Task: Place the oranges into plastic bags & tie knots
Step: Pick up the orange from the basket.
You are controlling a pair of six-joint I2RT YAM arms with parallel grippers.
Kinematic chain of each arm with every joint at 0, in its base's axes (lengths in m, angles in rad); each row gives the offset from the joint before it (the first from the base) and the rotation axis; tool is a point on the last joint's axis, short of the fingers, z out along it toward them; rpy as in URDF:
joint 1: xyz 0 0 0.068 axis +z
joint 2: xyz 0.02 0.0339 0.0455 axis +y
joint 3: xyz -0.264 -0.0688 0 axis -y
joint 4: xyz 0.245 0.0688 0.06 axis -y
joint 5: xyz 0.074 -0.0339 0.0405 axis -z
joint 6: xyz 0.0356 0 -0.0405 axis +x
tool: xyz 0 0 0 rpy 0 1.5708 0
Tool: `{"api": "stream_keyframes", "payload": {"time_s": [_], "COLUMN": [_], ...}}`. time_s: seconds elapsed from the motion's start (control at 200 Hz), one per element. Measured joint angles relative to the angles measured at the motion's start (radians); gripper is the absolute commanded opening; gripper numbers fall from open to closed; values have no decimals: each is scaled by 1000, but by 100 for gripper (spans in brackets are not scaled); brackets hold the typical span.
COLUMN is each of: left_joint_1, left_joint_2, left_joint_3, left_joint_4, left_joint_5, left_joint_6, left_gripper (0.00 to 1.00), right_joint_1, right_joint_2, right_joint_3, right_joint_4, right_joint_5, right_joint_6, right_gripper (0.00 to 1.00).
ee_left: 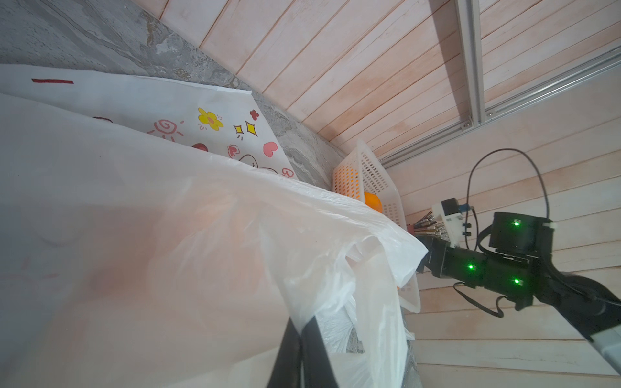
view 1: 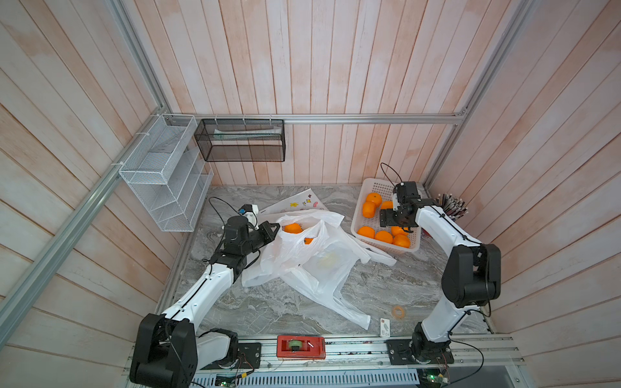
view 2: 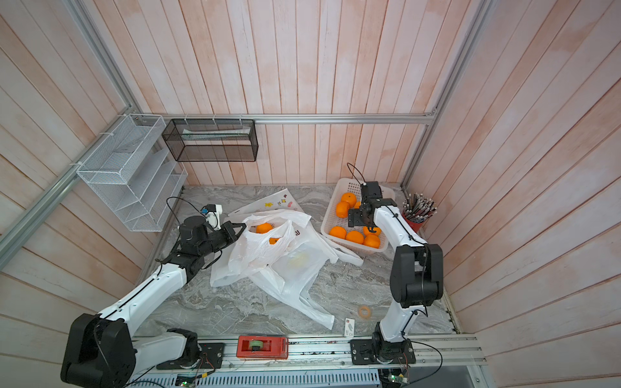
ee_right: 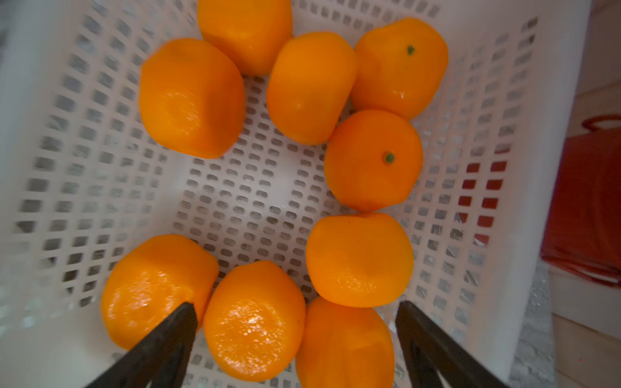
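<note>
Across the bench (view 1: 268,312), the open bag (view 1: 319,265) lies just beside the basket (ee_right: 84,168), two oranges (view 1: 293,228) inside, my left jaws clenched on its rim. Above the loose oranges (ee_right: 254,320) my right jaws hang spread wide, empty; I'd centre one fruit, descend straight, squeeze gently.

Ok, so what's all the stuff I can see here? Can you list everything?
oranges: nine, orange, in the basket; two more inside the open bag.
open bag: one, white, middle.
printed bag: one, white, flat behind it.
crumpled bag: one, white, in front.
basket: one, white, back right.
wire rack: one, white, left wall.
mesh basket: one, black, back wall.
pencil cup: one, red, beside the basket.
tape ring: one, amber, front right.
card: one, white, beside the tape ring.
dispenser: one, red, front rail.
left gripper: one, black, shut on open bag.
right gripper: one, black, open over the basket.
</note>
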Motion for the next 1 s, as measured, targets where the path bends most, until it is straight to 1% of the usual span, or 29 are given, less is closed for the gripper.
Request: {"api": "stream_keyframes", "payload": {"time_s": [0.165, 0.505, 0.66, 0.95, 1.0], "left_joint_1": [0, 0, 0, 0, 0], "left_joint_2": [6, 7, 7, 10, 10], "left_joint_3": [2, 2, 2, 13, 16], "left_joint_4": [-8, -15, -21, -32, -35], "left_joint_5": [0, 0, 0, 0, 0], "left_joint_6": [5, 12, 18, 19, 19], "left_gripper": [0, 0, 0, 0, 0], "right_joint_1": [-10, -45, -53, -72, -72], "right_joint_2": [64, 153, 192, 247, 255], "right_joint_3": [3, 62, 91, 102, 103], "right_joint_4": [-21, -11, 5, 29, 29], "right_joint_5": [52, 101, 101, 89, 87], "right_joint_6": [23, 48, 47, 48, 45], "right_gripper": [95, 97, 97, 90, 86]}}
